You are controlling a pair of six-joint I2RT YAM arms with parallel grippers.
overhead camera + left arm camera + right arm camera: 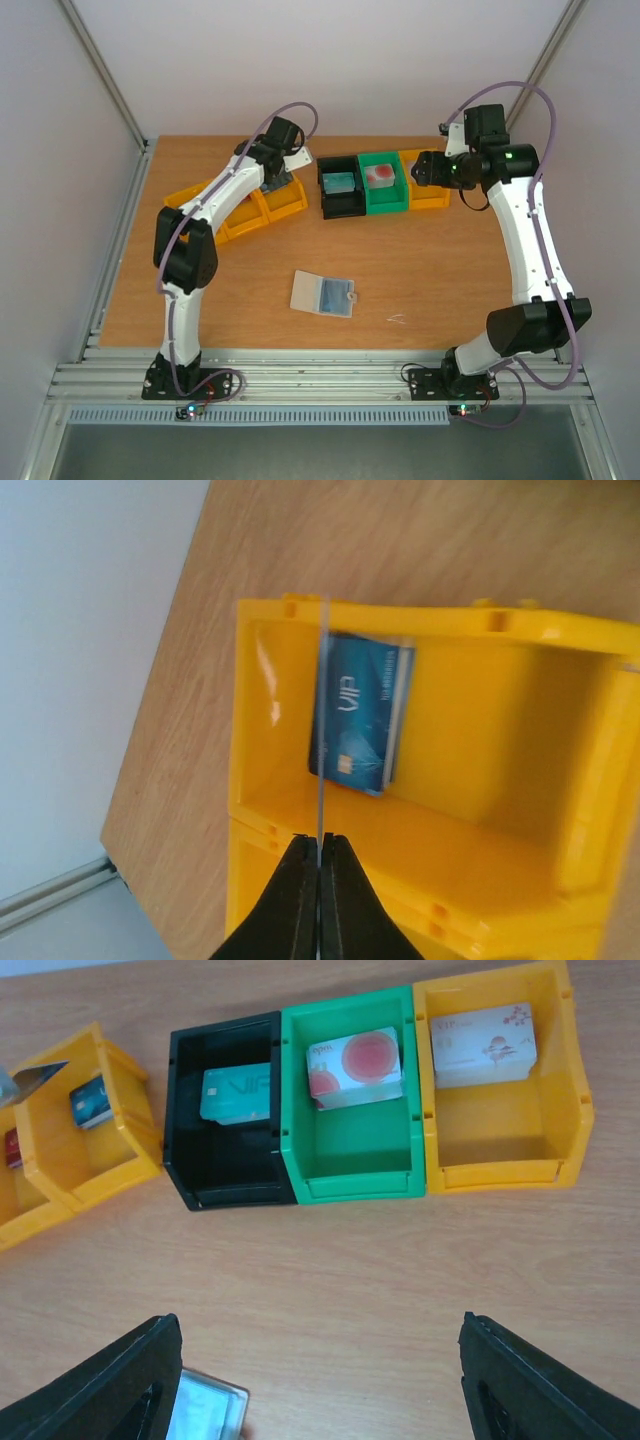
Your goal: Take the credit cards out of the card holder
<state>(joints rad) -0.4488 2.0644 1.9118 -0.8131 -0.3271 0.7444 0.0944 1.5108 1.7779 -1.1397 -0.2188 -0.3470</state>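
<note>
Item: my left end effector (320, 845) clamps a credit card (325, 680) over the yellow bin (480, 810), presumably for dropping; right end effector (315, 1365) apart, empty.

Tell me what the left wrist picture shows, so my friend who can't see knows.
The left gripper is shut on a thin card seen edge-on, held above a yellow bin. A blue card printed VIP sits inside the bin, which stands on a wooden table.

Under my jaws lies a warm orange-brown wooden tabletop (250, 330), evenly lit. Pale plain walls (330, 60) stand beyond and to both sides of them; a ribbed aluminium rail (330, 365) runs behind.
</note>
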